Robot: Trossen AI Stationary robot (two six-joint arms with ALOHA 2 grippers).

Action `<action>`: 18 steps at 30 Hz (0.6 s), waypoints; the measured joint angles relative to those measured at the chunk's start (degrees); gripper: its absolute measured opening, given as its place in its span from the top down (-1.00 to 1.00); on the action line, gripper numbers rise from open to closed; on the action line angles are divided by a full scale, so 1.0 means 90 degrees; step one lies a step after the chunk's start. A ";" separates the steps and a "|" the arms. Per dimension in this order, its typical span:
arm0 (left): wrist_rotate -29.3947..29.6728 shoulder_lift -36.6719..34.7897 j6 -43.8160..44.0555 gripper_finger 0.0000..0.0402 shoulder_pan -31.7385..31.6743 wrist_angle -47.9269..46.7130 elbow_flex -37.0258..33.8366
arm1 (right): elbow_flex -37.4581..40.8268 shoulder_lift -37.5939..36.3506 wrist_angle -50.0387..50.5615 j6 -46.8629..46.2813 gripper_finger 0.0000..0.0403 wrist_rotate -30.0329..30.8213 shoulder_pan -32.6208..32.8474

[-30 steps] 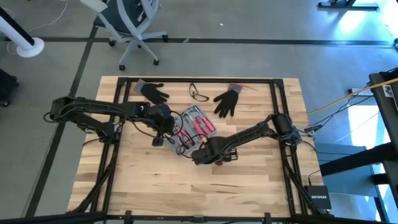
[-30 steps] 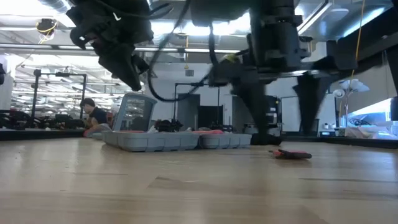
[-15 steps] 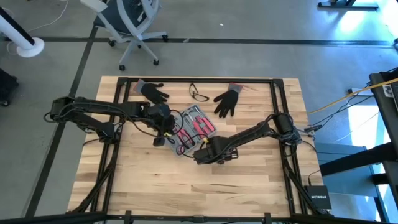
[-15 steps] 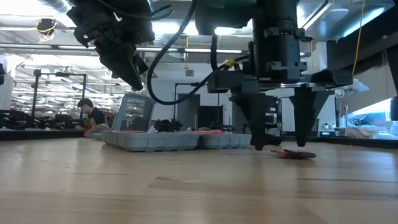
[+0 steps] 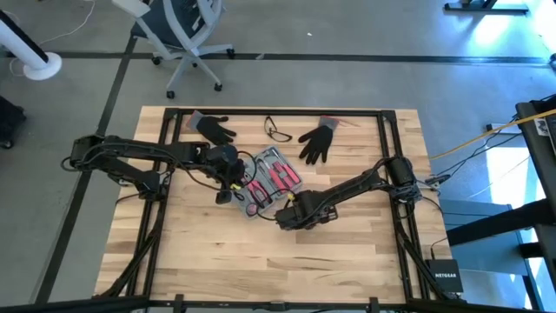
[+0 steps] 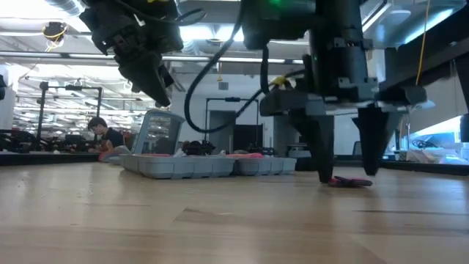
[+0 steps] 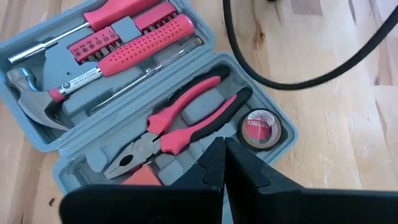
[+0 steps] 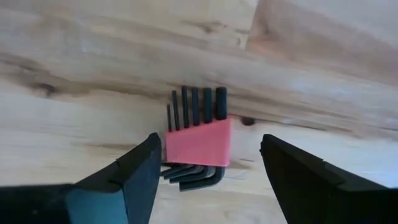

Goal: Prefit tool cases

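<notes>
From above, the tool case (image 5: 265, 178) lies open near the middle of the wooden surface (image 5: 347, 252), a flat blue-grey tray with rounded corners and pink-handled tools in its recesses. The left pincer (image 5: 228, 184) hangs over the case's left part with its fingers pressed together. The right pincer (image 5: 287, 216) is just beside the case's near right corner, spread wide. Two black gloves (image 5: 317, 139) and a pair of glasses (image 5: 278, 132) lie at the far edge, the glasses close to the case. A small box off the surface's right corner reads NETGEAR (image 5: 445, 279). At surface height, the case (image 6: 209, 165) shows as a low grey ribbed tray; the right pincer (image 6: 346, 174) stands with a finger on either side of a small pink thing (image 6: 350, 181) on the wood. The left wrist view looks down into the case (image 7: 68, 155): a hammer (image 7: 34, 102), a pink screwdriver (image 7: 134, 50), a row of bits (image 7: 93, 45), pliers (image 7: 177, 127) and a roll of tape (image 7: 258, 127) whose red label can only partly be read. The right wrist view shows a pink holder of black hex keys (image 8: 198, 142) lying on the wood between the widely parted fingers (image 8: 140, 171), untouched.
</notes>
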State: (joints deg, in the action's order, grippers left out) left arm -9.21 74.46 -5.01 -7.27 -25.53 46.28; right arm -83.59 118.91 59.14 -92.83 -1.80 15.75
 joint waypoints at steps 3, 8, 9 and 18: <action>0.0001 0.0000 0.0164 1.00 0.0000 0.0115 0.0000 | 0.0236 -0.0036 -0.0338 -0.0033 -0.31 -0.0067 -0.0002; 0.0007 0.0000 0.0274 1.00 0.0002 0.0238 0.0000 | 0.0330 -0.0041 -0.0505 0.0036 -0.31 -0.0032 -0.0017; 0.0005 0.0000 0.0298 1.00 0.0000 0.0268 0.0000 | 0.0330 -0.0041 -0.0515 0.0044 -0.31 -0.0010 -0.0017; 0.0006 0.0000 0.0411 1.00 -0.0001 0.0243 0.0000 | 0.0337 0.0073 -0.0885 0.0832 -0.31 -0.0311 -0.0288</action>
State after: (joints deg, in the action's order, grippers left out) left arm -9.16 74.46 -1.31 -7.28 -23.34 46.28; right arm -80.55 119.57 51.17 -85.35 -4.59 13.16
